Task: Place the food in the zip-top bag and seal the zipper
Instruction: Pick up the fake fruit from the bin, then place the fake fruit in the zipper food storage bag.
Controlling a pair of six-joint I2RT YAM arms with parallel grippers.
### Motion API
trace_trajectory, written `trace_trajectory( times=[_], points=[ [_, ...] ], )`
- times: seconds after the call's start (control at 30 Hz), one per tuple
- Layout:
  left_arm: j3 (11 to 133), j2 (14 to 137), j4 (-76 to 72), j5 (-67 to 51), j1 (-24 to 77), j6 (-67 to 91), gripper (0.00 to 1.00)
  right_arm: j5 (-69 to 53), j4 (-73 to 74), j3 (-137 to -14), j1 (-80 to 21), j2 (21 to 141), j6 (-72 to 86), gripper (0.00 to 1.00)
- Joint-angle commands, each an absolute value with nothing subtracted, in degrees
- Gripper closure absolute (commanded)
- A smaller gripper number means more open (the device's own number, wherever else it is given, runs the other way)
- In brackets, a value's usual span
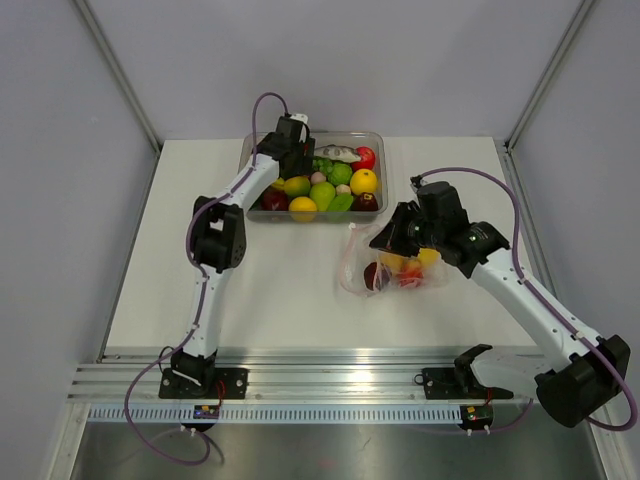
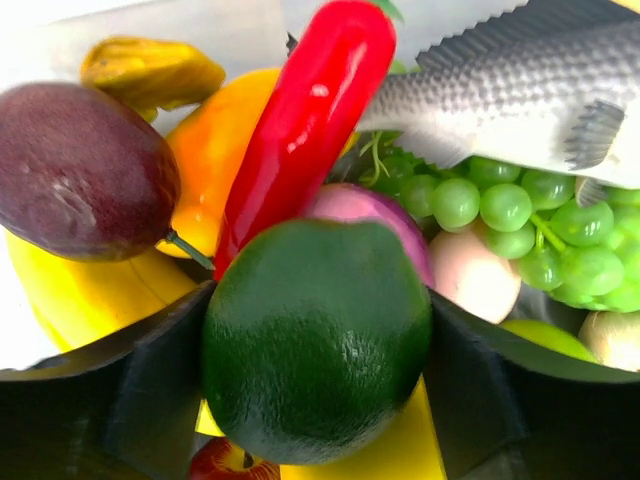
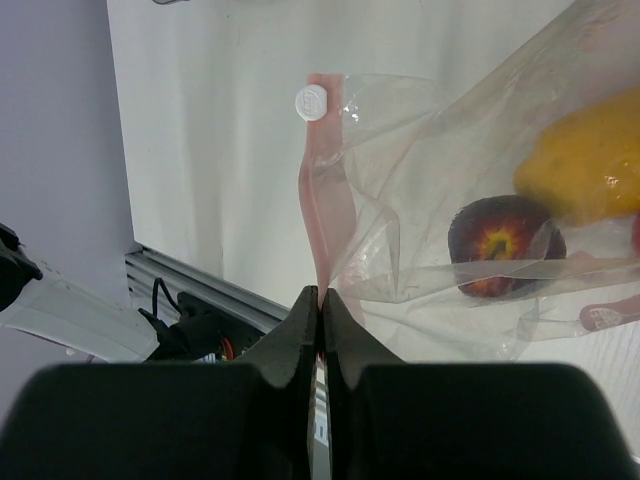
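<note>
My left gripper [image 1: 297, 152] is down in the clear tub [image 1: 376, 140] at the back, closing on a dark green round toy fruit [image 2: 318, 335] that fills the gap between its fingers. A red chili [image 2: 300, 130], a dark purple fruit [image 2: 80, 170], green grapes [image 2: 520, 220] and yellow pieces lie around it. My right gripper [image 3: 320, 298] is shut on the pinkish zipper strip [image 3: 322, 215] of the zip-top bag [image 1: 352, 270], holding its mouth edge up. The bag holds a dark red fruit [image 3: 505, 245] and a yellow fruit [image 3: 590, 165].
A grey toy fish [image 2: 520, 90] lies at the back of the tub. A yellow lemon [image 1: 364, 181] and a red fruit [image 1: 366, 157] sit at the tub's right end. An aluminium rail [image 1: 330, 378] runs along the near table edge.
</note>
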State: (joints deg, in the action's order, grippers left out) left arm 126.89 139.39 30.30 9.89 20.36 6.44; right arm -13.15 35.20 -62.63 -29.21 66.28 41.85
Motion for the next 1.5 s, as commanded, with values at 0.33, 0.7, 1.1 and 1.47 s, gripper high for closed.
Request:
trace_trajectory(
  times=[0.33,0.7,1.1,1.47],
  points=[
    [112.9,118.6,24.1,10.5,21.9,5.6,0.51,-13.5,33.6,-63.1,-29.5,65.7,41.5,0.91],
    [99.8,97.9,27.9,-1.3,27.2,9.8,0.61,-12.3,34.2,-63.3,-29.6,63.7,42.5,0.91],
    [73.5,73.2,22.2,-15.5,38.9,20.5,0.76,-13.6,32.3,-64.2,-29.6,64.2,44.2,0.91],
    [63.6,75.0,10.6,-20.0,44.2,30.7,0.83,-15.6,30.3,-64.9,-29.6,64.6,45.8,0.91]
  ],
)
